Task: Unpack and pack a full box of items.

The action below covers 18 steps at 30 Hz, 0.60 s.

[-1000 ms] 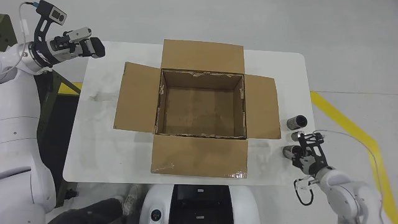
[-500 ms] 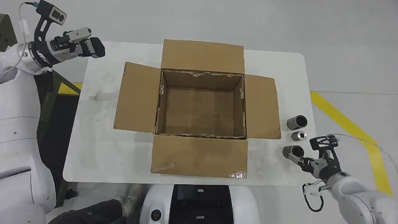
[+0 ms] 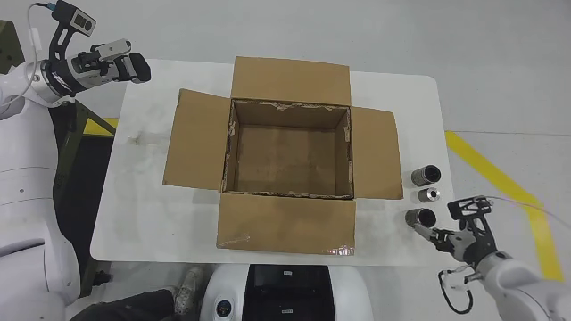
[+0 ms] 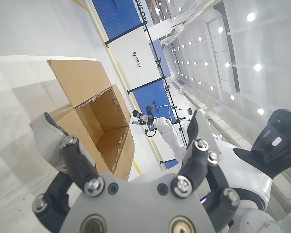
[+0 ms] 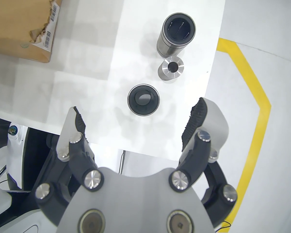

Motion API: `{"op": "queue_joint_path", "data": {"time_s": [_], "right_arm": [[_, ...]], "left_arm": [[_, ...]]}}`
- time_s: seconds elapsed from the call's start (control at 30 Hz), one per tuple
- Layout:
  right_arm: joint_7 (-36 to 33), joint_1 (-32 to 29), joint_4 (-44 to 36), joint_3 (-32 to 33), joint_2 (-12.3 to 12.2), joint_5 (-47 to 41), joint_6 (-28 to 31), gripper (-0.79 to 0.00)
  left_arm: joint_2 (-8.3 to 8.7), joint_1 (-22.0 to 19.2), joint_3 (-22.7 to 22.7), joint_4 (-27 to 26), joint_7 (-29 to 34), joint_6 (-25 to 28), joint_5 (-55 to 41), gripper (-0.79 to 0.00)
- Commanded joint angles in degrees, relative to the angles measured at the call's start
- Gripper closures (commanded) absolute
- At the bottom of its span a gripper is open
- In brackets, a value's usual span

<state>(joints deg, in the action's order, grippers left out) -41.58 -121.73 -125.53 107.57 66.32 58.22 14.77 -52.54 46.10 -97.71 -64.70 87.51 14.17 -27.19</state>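
Box open, 4 flaps out, mid-table, inside bare. Top view: 3 cyl parts in a short row just off the box's rt flap, by the table's rt edge: large bearing, small bushing just beside it, black-capped cyl nearest the robot. Close to that last one, the right gripper, just off the table's near-rt corner. Over the far-left corner, the left gripper, well apart from all parts, so rt arm the obvious pick arm. Left wrist view: left gripper spread wide, nothing held, aimed across at the box. Blue/white panels behind carry print, not transcribed. Right wrist view: right gripper jaws wide apart, empty. Black-capped cyl dead ahead, about centred betw the fingertips. Small bushing and large bearing further out along roughly the same line. All 3 look stood on end, bores up, axes vertical, so prob a side grip across the dia. Barcode label on the torn flap corner, too small to read. Guess: unpack done, repack starts w/ nearest cyl, then carry left to the box.
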Motion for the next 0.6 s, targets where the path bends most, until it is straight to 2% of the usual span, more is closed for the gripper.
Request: {"op": "queue_joint_path", "data": {"time_s": [0.0,0.57], "right_arm": [[-0.4,0.5,0.7,-0.8,0.0,0.6,-0.6,-0.785],[-6.1,6.9,7.8,-6.2,-0.2,1.5,-5.3,-0.785]], "left_arm": [[0.0,0.0,0.0,0.0,0.0,0.0,0.0,-0.785],[0.0,0.0,0.0,0.0,0.0,0.0,0.0,-0.785]]}}
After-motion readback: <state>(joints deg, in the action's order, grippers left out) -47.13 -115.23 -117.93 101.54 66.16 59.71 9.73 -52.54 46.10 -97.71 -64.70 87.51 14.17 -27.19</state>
